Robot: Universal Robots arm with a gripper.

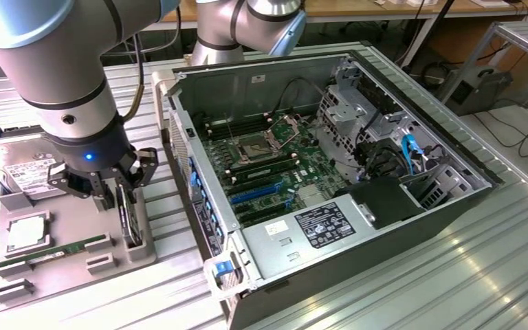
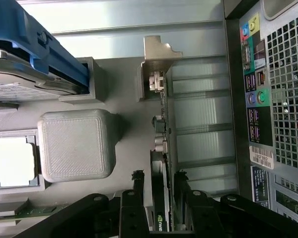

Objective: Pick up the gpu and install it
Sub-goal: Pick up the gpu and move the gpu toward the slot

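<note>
Your black two-finger gripper point(image 2: 160, 174) straddles the thin flat black gpu card with the silvery bracket point(image 2: 162, 130), jaws wide either side, seemingly not touching it. The card stands on edge in the grey plastic holder point(image 1: 140, 251), beside the open metal computer case point(image 1: 273, 251).

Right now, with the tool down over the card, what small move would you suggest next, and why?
Probably close the tool on the gpu. Its fingers stand open on either side of the card, which stands on edge in the grey holder, so a grip seems the only thing missing.
</note>
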